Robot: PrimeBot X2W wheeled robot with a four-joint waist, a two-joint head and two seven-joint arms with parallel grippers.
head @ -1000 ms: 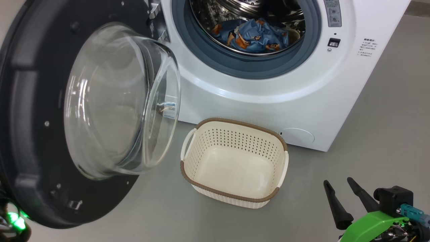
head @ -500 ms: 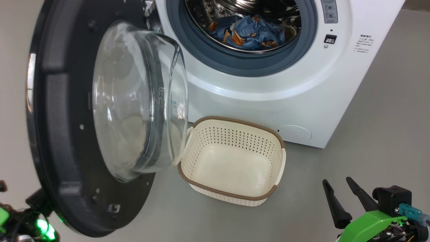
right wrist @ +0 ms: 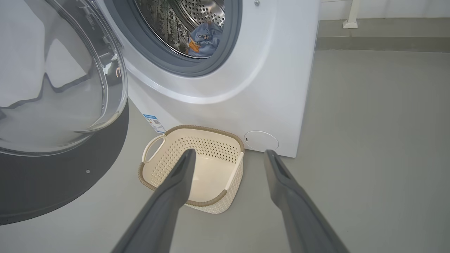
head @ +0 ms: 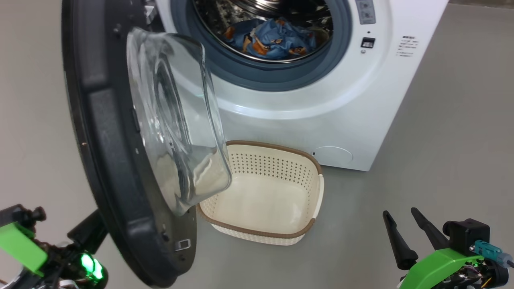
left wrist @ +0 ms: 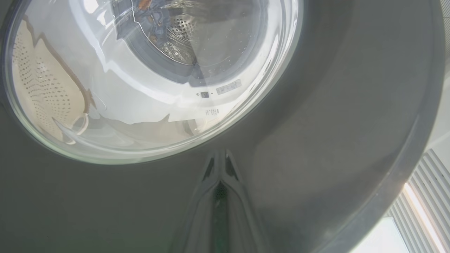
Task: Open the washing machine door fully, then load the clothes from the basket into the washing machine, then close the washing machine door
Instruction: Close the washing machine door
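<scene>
Closing the washing machine door (head: 108, 152), to judge from the layout: clothes (head: 273, 38) heaped low in the drum (right wrist: 204, 10), basket (head: 273, 164) bare inside, standing on the floor (head: 441, 140) just before the washing machine (head: 305, 104), toward its lower left corner. Door about halfway round, nearly edge-on to the head, glass bowl (head: 176, 120) hanging over the basket's left end. Left end effector (left wrist: 219, 182) pressed together, holding nothing, tips at the door's glossy outer face below the window, seemingly in contact. Right end effector (head: 399, 213) spread wide and empty, well above the floor, well apart from basket and machine.

To do it well:
- Keep the joined tips square to the panel, toward the free edge and away from the hinge, for leverage and against sliding on the gloss.
- Follow the arc of the door rather than pushing straight.
- Watch the bowl past the basket's handle.
- Check for no fabric lying across the gasket (head: 257, 78).
- Finish with a short, firm press until latched.
- Hold the right arm clear of the swing.
</scene>
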